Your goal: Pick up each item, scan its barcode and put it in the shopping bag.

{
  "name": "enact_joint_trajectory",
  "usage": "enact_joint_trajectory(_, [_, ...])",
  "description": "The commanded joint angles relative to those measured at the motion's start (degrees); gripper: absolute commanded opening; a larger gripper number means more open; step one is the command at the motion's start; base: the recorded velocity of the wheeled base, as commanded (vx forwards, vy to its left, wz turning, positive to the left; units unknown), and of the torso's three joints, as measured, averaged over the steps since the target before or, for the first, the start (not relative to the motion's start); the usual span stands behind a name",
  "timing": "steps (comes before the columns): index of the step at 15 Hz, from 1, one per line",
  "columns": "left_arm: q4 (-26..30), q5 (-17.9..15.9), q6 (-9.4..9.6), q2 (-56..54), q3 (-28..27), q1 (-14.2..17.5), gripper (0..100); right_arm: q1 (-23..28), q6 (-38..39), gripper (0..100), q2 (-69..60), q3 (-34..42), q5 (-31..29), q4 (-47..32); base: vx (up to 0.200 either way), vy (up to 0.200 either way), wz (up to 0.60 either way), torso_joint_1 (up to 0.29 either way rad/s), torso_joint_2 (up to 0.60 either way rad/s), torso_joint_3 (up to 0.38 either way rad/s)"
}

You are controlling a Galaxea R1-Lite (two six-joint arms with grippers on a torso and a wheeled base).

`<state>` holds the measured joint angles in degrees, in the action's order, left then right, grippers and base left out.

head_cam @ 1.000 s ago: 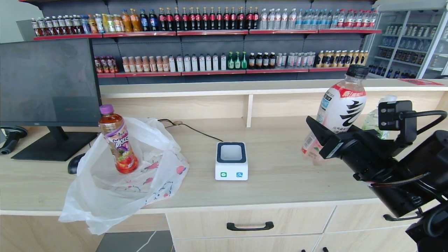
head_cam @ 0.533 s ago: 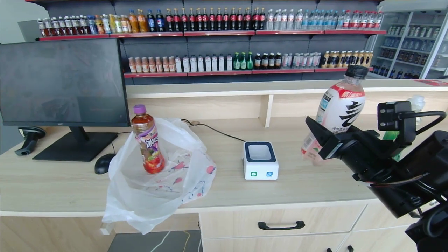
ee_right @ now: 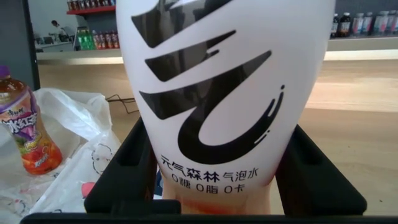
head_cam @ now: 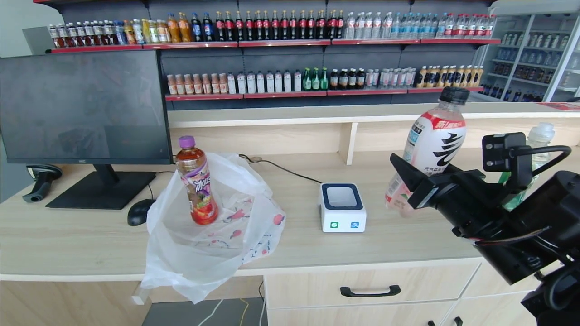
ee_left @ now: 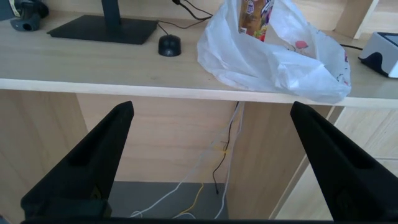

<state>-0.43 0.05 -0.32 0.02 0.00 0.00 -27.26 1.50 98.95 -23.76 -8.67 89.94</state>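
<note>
White-label bottle [head_cam: 432,140]: held in the air over the right part of the desk [head_cam: 68,240], tilted so its black cap leans to the right; it is to the right of the scanner and well apart from the shopping bag
Right gripper [head_cam: 430,181]: its black fingers [ee_right: 124,174] pinch the lower half of the white-label bottle from both sides, and the label's big black stroke faces the wrist camera
Scanner [head_cam: 342,207]: small white box with a dark-framed window on top, standing on the desk between the bag and the held bottle
Shopping bag [head_cam: 213,244]: thin white plastic with red prints, mouth open upward, lying on the desk with its lower edge hanging over the front edge
Tea bottle [head_cam: 197,181]: purple cap, reddish drink, upright inside the shopping bag
Clear bottle [head_cam: 537,145]: white cap, green label, on the desk behind the right arm, partly hidden by it
Left gripper [ee_left: 211,155]: low in front of the desk's front face, below the bag, fingers [ee_left: 93,162] spread wide with nothing between them
Desk's left end: a dark monitor [head_cam: 81,104] on its stand, a black mouse [head_cam: 139,211] just beside the bag, a handheld scanner [head_cam: 41,181] at the far left
Behind: wall shelves [head_cam: 281,43] lined with drink bottles
</note>
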Motion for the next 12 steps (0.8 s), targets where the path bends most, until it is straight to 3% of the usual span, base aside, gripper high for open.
enact_joint_trajectory(1, [0.0, 0.0, -0.03, 0.0, 0.0, 0.0, 100, -0.4, 0.0, 0, 0.2, 0.0, 0.0, 0.1, 0.200, 0.000, 0.00, 0.002, 0.00, 0.007])
enact_joint_trajectory(3, [0.0, 0.0, -0.03, 0.0, 0.0, 0.0, 100, -0.5, -0.1, 0, 0.3, 0.0, 0.0, 0.1, 0.200, 0.000, 0.00, -0.010, 0.00, 0.005])
enact_joint_trajectory(12, [0.0, 0.0, -0.03, 0.0, 0.0, 0.0, 100, -3.6, -0.2, 0, 2.4, -0.1, 2.1, 0.1, 0.000, 0.000, 0.00, 0.000, 0.00, 0.000])
